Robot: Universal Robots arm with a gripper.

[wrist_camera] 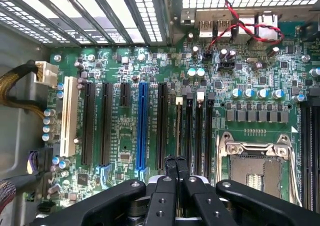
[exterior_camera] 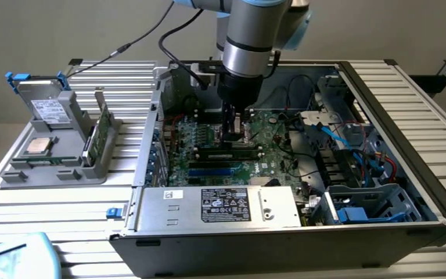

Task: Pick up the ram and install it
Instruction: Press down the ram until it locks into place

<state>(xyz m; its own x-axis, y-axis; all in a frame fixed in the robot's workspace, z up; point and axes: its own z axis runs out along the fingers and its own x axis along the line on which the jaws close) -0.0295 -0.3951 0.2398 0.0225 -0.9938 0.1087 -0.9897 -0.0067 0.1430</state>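
The ram [exterior_camera: 227, 154] lies lengthwise in a memory slot on the green motherboard [exterior_camera: 273, 131] inside the open computer case. In the wrist view the ram [wrist_camera: 178, 131] shows edge-on as a thin dark strip in the slot, with a white latch at its far end. My gripper [exterior_camera: 234, 138] reaches straight down over it. Its two black fingers are shut together, with nothing between them. Seen from the wrist, the gripper [wrist_camera: 175, 162] has its tips right at the ram's upper edge, near the middle of the stick. Whether the tips touch it I cannot tell.
A silver power supply [exterior_camera: 223, 206] fills the case's front. The CPU socket [wrist_camera: 257, 161], empty memory slots and a blue expansion slot [wrist_camera: 142, 126] flank the ram. Outside the case, a grey holder [exterior_camera: 53, 165] carries a drive, a processor and an upright thin board [exterior_camera: 98, 131].
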